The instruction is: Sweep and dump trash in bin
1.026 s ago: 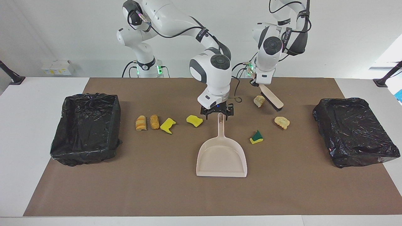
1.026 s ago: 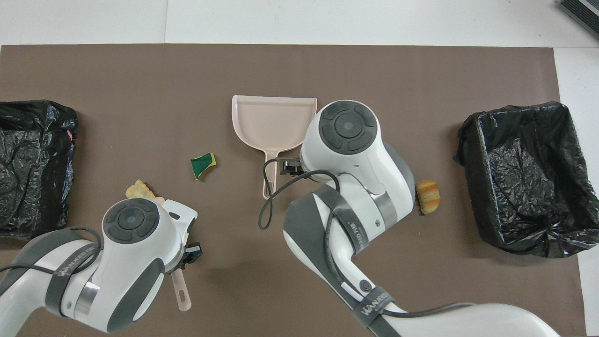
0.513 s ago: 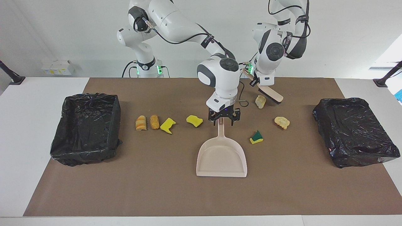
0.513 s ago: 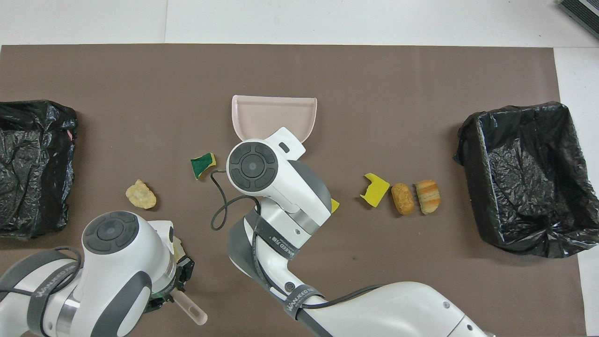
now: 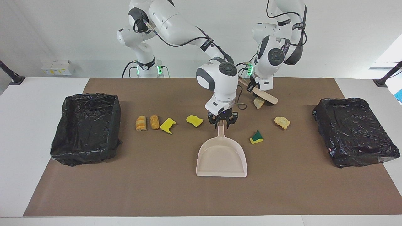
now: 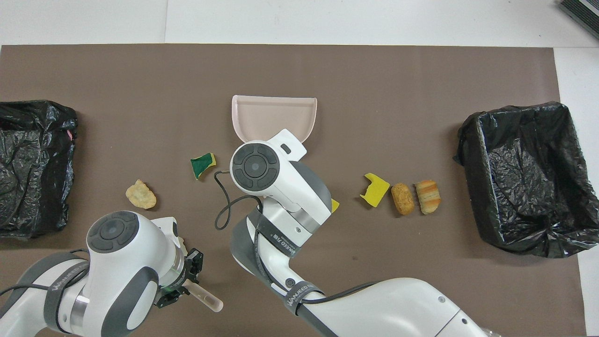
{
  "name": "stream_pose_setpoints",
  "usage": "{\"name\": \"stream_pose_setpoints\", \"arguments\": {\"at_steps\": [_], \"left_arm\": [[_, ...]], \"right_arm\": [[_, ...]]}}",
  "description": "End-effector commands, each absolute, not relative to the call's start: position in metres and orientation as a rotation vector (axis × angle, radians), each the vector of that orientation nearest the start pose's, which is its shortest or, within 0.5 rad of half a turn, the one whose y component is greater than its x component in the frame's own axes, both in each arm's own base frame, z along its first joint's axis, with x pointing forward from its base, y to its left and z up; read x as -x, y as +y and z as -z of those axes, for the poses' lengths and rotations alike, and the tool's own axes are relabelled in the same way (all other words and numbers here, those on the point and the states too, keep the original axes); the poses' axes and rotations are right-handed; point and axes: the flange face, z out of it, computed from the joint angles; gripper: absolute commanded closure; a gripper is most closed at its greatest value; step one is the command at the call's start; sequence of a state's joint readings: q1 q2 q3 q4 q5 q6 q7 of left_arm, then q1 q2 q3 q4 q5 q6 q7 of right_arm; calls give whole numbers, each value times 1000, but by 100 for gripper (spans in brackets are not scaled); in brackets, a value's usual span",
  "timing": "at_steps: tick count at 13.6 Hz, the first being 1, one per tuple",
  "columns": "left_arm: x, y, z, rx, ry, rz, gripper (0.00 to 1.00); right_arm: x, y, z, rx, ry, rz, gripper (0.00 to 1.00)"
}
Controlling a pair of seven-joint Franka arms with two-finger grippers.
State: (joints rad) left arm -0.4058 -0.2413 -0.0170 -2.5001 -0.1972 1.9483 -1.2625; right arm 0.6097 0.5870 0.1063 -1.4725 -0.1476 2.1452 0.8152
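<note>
At the middle of the brown mat, our right gripper sits low over the handle of the beige dustpan, one finger on each side of it; whether the fingers already pinch the handle we cannot tell. The pan lies flat, its open mouth pointing away from us.

Our left gripper, toward the left arm's end of the table, is clenched on the handle of the beige brush, which it holds tilted with the head low beside one tan chunk. The scraps are all on the mat. Just beside the right gripper, toward the right arm's end, lies a yellow sponge bit; then a second yellow bit and two orange bread-like chunks, touching. Toward the left arm's end of the dustpan handle we see the green-and-yellow sponge bit, and past it another tan chunk, near the brush.

A bin lined with black plastic stands at each end of the mat: one at the right arm's end, the other at the left arm's.
</note>
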Motion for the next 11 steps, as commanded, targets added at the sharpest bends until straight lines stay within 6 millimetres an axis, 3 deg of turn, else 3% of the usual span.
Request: {"name": "stream_pose_setpoints", "arguments": {"at_steps": [1,3,6,8,10,11], "left_arm": [[-406,-164,-354,2685,-1433,-480,100],[-437,-163,-363,2721,-1425,-451,100],[-481,-164,-379,2803,-1374,-411,100],[-500,-161,-390,2850,-1282,-417,100],[-509,-149,-423,2917,-1019,-508,100],[-510,-146,-434,2956,-926,-520,100]], "right_arm": [[-554,452,-347,3144,18,190,100],[-560,440,-366,3130,16,213,100],[-558,436,-401,3098,-214,253,100],[-556,419,-426,3114,-333,242,100],[-543,407,-444,3090,-696,156,100],[-543,392,-454,3074,-814,102,100]]}}
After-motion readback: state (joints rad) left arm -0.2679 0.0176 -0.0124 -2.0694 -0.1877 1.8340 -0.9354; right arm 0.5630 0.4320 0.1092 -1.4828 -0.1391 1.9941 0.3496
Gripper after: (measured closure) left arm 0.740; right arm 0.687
